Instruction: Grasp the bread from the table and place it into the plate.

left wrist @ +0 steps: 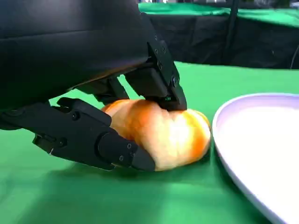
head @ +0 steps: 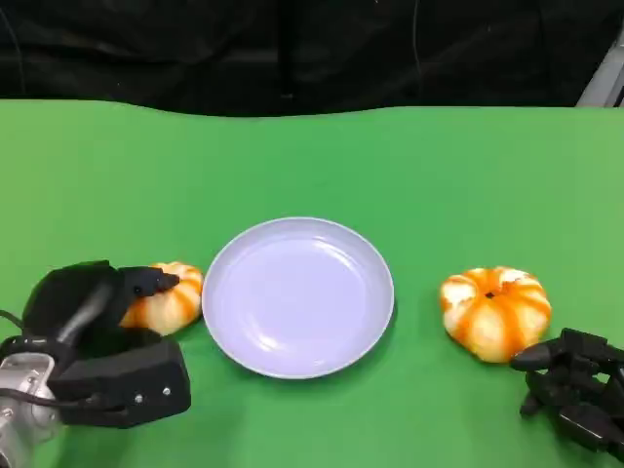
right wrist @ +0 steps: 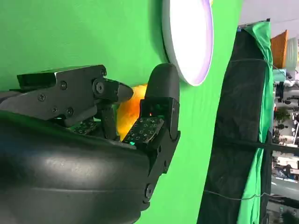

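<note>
- Head view: two round, orange-and-cream striped breads flank the lavender plate (head: 297,295) on the green tabletop (head: 312,156).
- Left bread (head: 168,297), just beside the plate, is gripped by the left robot hand (head: 107,331).
- Left wrist view: fingers (left wrist: 93,140) clamp its glossy crust above and below.
- Right bread (head: 494,312) lies near the empty, mostly closed right robot hand (head: 575,390).

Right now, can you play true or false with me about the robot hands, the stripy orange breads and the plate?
1. The round pale lilac plate has a bread on it. False: it holds nothing.
2. The left hand has its fingers around the round orange-and-white striped bread beside the plate's left. True.
3. That bread is lifted high above the green table. False: it sits on the table.
4. A second striped bread lies right of the plate. True.
5. The right hand grips that second bread. False: it is near, holding nothing.
</note>
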